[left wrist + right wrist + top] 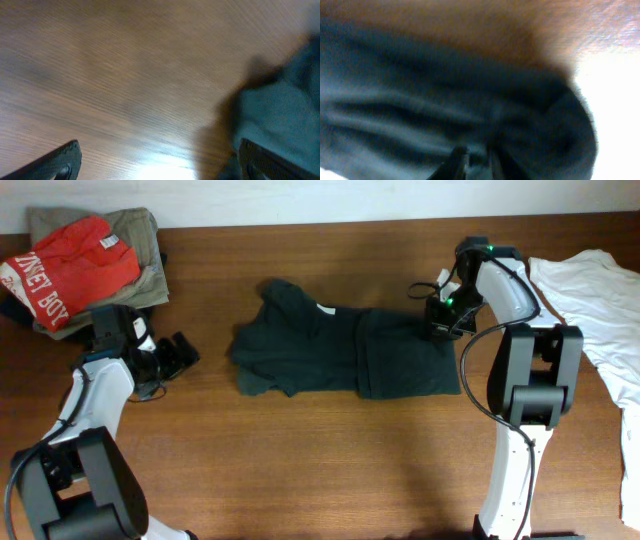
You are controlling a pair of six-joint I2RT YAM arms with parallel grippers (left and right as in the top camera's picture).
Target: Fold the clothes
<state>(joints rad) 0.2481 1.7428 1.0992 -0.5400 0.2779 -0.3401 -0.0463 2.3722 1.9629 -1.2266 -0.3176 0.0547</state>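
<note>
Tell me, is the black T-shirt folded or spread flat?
Partly folded: the black T-shirt lies bunched on the table, one layer doubled over another.

A brown wooden table fills nearly the whole overhead view, its grain running left to right; along the top edge a pale cream strip lies beyond the table's far edge, wall or floor I cannot tell; at the upper left a pile of folded garments sits on the wood, red over olive; at the right edge a white garment lies spread; the light is soft and even; in the left wrist view a bright glare shines on the wood at lower centre.
</note>
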